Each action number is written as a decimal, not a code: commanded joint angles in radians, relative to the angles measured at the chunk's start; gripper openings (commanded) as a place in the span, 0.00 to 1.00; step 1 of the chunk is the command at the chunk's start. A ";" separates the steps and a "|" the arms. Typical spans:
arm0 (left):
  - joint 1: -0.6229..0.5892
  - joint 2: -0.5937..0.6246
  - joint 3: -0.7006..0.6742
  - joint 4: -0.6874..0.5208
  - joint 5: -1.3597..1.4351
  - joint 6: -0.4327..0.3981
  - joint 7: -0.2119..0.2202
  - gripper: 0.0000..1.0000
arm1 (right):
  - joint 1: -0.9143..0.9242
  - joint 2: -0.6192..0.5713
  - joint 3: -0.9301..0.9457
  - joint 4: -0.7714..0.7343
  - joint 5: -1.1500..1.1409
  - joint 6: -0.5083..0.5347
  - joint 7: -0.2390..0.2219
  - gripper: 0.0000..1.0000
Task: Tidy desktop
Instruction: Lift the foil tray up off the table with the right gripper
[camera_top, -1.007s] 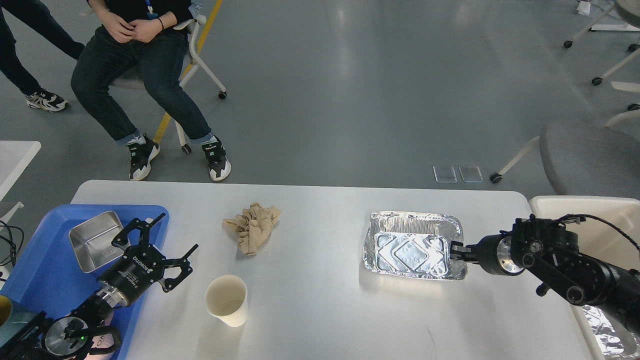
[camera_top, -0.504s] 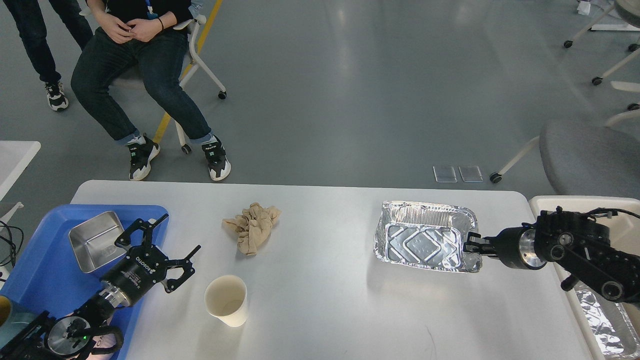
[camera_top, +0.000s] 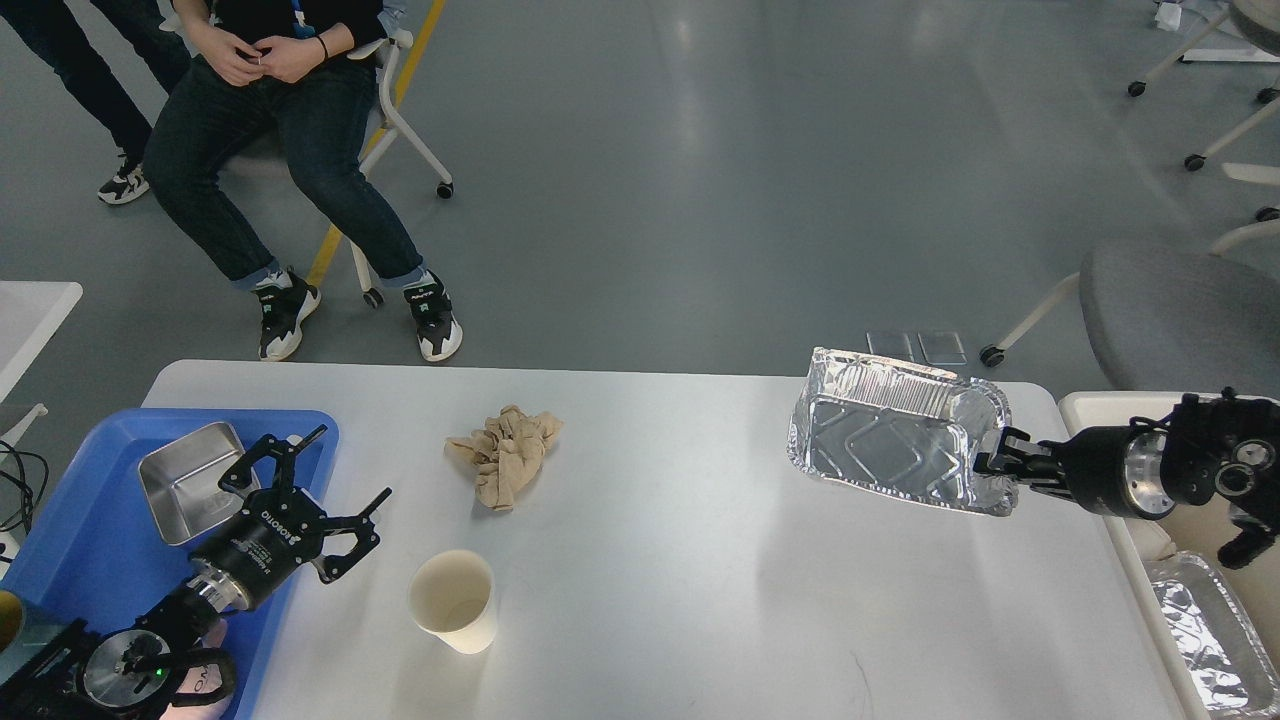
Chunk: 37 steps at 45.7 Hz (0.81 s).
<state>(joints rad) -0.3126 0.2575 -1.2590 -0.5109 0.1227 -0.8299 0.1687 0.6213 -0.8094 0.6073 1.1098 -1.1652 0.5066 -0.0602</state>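
Note:
The white desktop (camera_top: 650, 620) fills the lower half of the head view. My right gripper (camera_top: 992, 470) is shut on the right rim of an empty foil tray (camera_top: 890, 440) and holds it tilted above the desktop's right end. My left gripper (camera_top: 325, 490) is open and empty at the right edge of the blue tray (camera_top: 80, 540). A crumpled beige cloth (camera_top: 505, 455) lies left of centre. A paper cup (camera_top: 455, 600) stands upright in front of it.
A steel dish (camera_top: 185, 480) sits in the blue tray. A white bin (camera_top: 1130, 520) at the right holds another foil tray (camera_top: 1205, 630). A seated person (camera_top: 280, 130) and a grey chair (camera_top: 1180, 310) are beyond the table.
My right gripper has lifted the foil tray off the desktop and carried it right and away, tilting it. My left gripper has barely shifted.

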 joint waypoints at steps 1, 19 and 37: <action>0.000 0.003 -0.003 0.000 0.000 0.000 0.002 0.97 | -0.003 -0.033 0.019 0.019 0.050 0.001 0.000 0.00; -0.003 0.048 -0.008 0.000 -0.003 -0.072 0.003 0.97 | -0.011 -0.060 0.028 0.038 0.107 0.013 0.007 0.00; -0.006 0.065 -0.007 0.002 -0.002 -0.080 0.003 0.97 | -0.008 -0.076 0.034 0.117 0.122 0.029 0.013 0.00</action>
<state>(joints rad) -0.3206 0.3156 -1.2667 -0.5093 0.1196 -0.9076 0.1717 0.6105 -0.8822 0.6393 1.1963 -1.0432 0.5335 -0.0495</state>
